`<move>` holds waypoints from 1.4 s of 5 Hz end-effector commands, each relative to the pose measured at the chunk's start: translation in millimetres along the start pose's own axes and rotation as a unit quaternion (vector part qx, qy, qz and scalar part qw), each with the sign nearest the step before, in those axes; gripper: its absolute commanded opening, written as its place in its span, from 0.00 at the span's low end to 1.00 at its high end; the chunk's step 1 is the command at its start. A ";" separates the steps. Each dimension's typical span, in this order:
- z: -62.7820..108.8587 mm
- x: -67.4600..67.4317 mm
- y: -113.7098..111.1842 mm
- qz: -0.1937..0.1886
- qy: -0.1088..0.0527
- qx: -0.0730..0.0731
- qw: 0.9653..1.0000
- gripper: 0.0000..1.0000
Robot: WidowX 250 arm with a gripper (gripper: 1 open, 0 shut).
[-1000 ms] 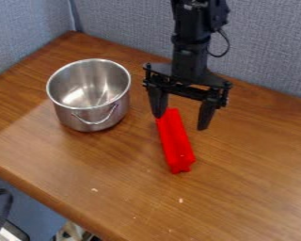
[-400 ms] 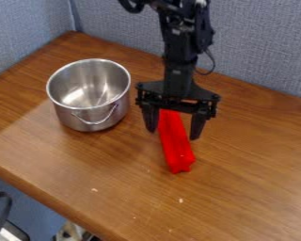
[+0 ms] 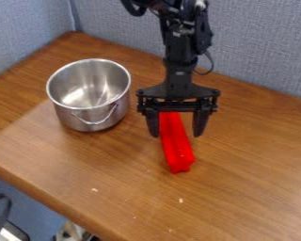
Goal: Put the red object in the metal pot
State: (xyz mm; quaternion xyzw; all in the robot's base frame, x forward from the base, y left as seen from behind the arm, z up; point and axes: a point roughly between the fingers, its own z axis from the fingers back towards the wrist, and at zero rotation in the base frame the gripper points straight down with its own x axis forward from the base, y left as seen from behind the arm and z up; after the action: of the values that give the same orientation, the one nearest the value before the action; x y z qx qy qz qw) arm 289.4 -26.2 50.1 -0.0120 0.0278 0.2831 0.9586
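Right, only one camera view to work from, so I take it piece by piece. I see a wooden table (image 3: 65, 174) with a warm brown, faintly streaked grain filling most of the frame, its near edge running diagonally across the lower left. Behind it, along the top, stands a blue-grey fabric wall (image 3: 260, 42) with a woven texture.

At left of centre sits the metal pot (image 3: 87, 92), round, straight-sided, polished steel with a bright silvery inside and a small handle on its near side. It stands well apart from the red object.

The red object (image 3: 176, 143) lies flat on the wood just right of centre, a long narrow bar of glossy bright red plastic, running from upper left to lower right.

My gripper (image 3: 179, 126) hangs from the black arm, pointing down, its dark fingers (image 3: 150, 123) spread wide and straddling the bar's upper end, one each side. It grips nothing; whether a finger touches the bar I cannot tell.
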 end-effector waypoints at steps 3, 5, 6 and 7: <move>14.2 10.0 -7.5 0.132 -0.018 -0.020 0.991 1.00; 0.8 13.2 -11.3 0.141 -0.025 -0.007 0.990 0.00; -2.9 15.4 -16.0 0.146 -0.025 -0.008 0.989 0.00; 8.5 13.8 -6.3 0.143 -0.022 -0.014 0.989 0.00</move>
State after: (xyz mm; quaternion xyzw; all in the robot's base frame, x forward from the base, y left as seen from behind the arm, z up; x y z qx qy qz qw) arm 299.8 -26.0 40.5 0.0001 0.0286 0.4139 0.9099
